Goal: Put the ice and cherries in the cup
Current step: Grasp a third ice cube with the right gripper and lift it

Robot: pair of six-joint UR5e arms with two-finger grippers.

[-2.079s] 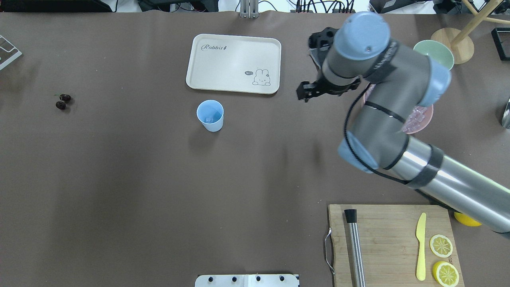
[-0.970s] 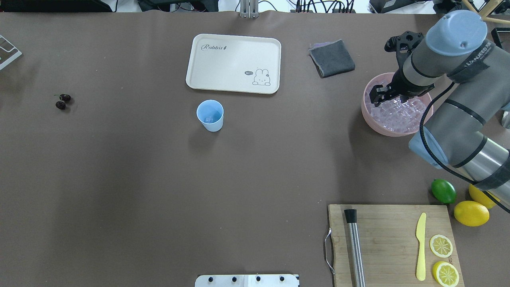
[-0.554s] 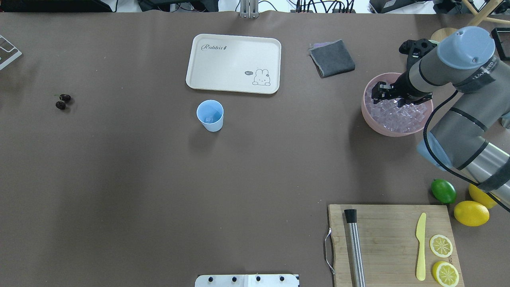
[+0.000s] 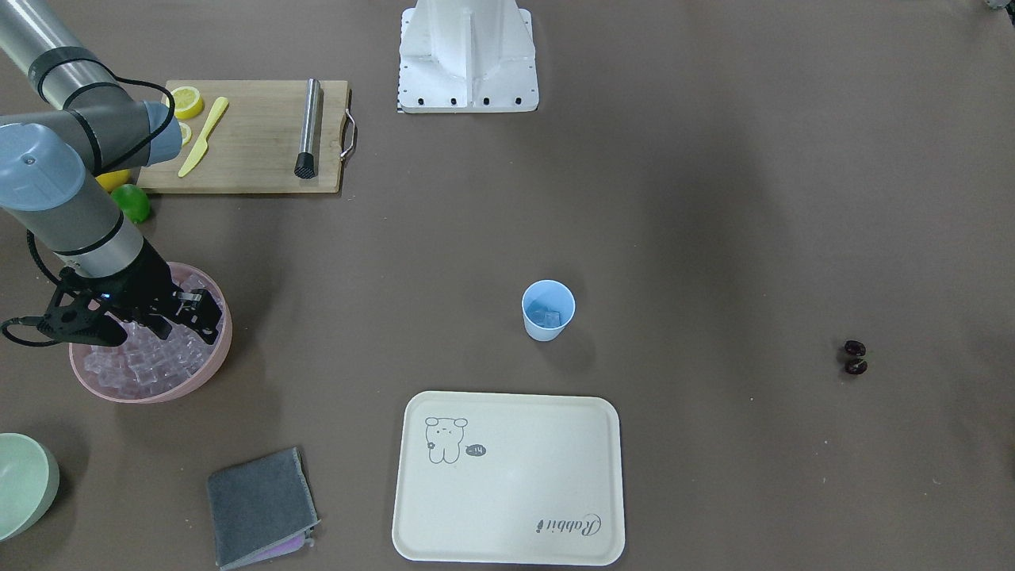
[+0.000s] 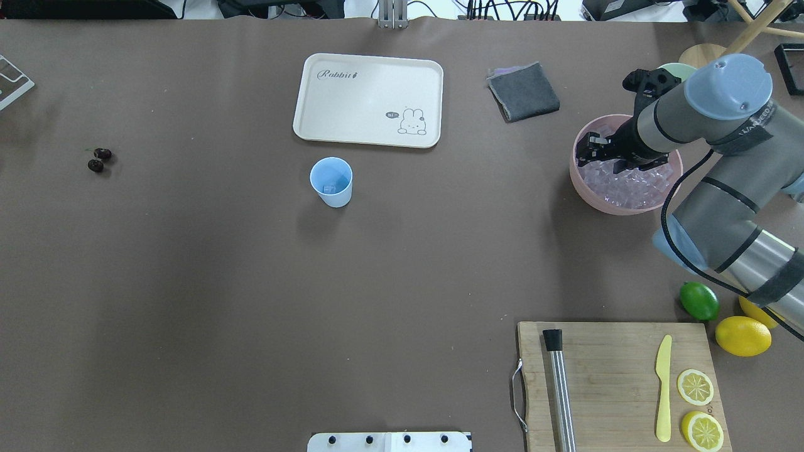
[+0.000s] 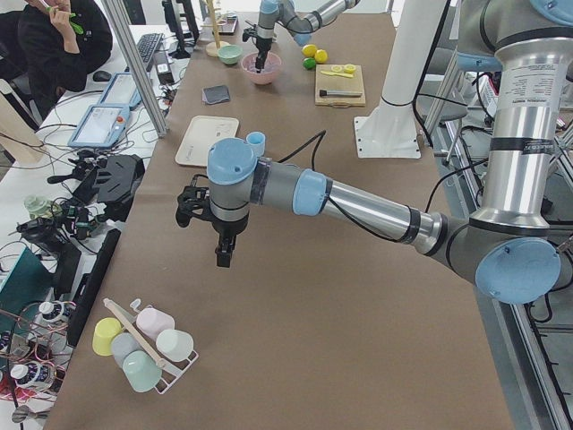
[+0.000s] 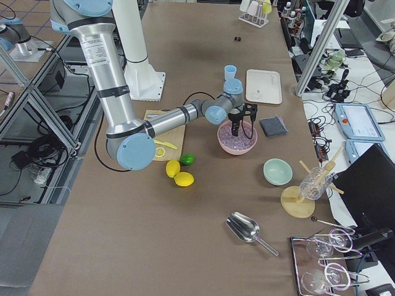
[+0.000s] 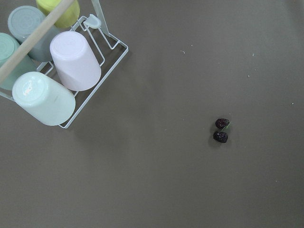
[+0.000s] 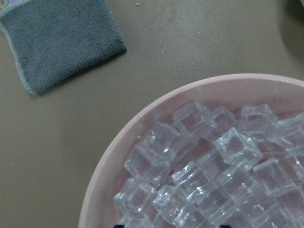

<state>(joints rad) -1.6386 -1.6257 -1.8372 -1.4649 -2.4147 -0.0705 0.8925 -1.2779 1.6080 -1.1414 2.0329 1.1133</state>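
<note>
small light blue plastic cup (image 5: 331, 181) seems to hold a little clear glassy ice (image 4: 547, 316); right hand (image 5: 600, 157), closing, is down in the wide pink bowl (image 9: 142, 121) of cubes; two dark glossy cherries (image 5: 98, 159) lie untouched.

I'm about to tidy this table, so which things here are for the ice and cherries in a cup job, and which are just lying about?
For the job:
ice in the pink bowl
cherries
blue cup

Lying about:
tray
grey cloth
cutting board
lime
lemons
green bowl
</note>
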